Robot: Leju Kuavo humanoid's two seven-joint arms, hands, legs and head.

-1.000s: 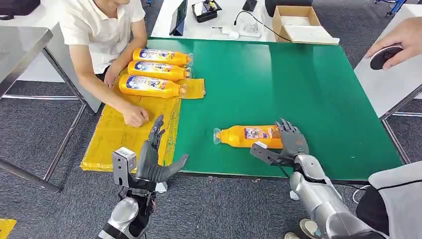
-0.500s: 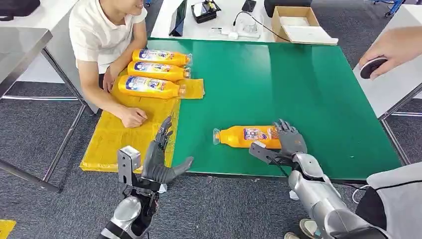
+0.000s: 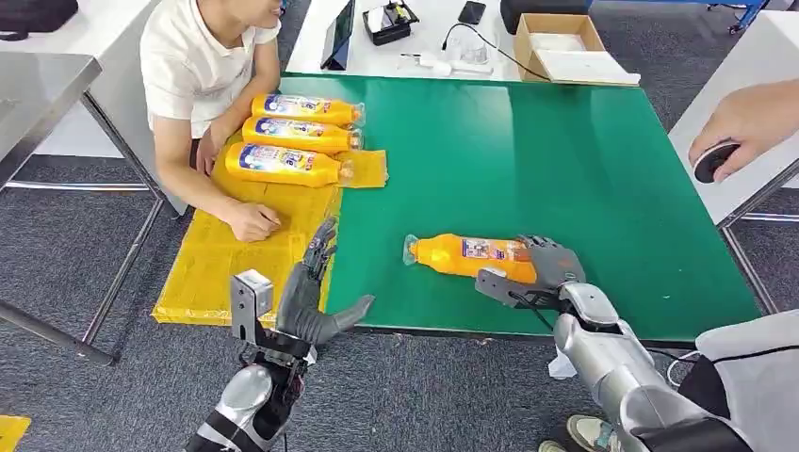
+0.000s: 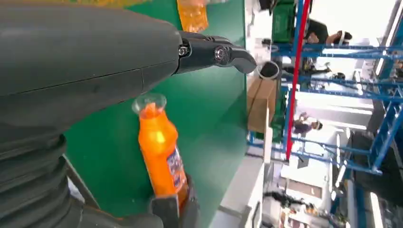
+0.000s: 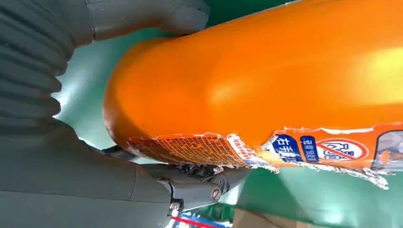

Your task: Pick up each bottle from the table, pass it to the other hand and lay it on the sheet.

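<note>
An orange bottle (image 3: pixel 464 256) (image 4: pixel 161 152) (image 5: pixel 266 80) lies on its side on the green table (image 3: pixel 528 151), clear cap pointing left. My right hand (image 3: pixel 545 276) (image 5: pixel 71 180) grips its base, thumb on the near side and fingers over the far side. My left hand (image 3: pixel 309 294) (image 4: pixel 95 57) is open at the table's front edge, fingers spread, beside the yellow sheet (image 3: pixel 221 259). Three more orange bottles (image 3: pixel 283 163) lie side by side at the far end of the sheet.
A seated person leans on the sheet from the left, one hand (image 3: pixel 252 221) resting on it. Another person's hand (image 3: pixel 744 122) holds a dark round object in the air at right. A cardboard box (image 3: pixel 561 42) and small devices sit beyond the green table.
My right hand has closed round the bottle's base, and the bottle has tilted slightly. My left hand has drifted right and a little forward, still open.
</note>
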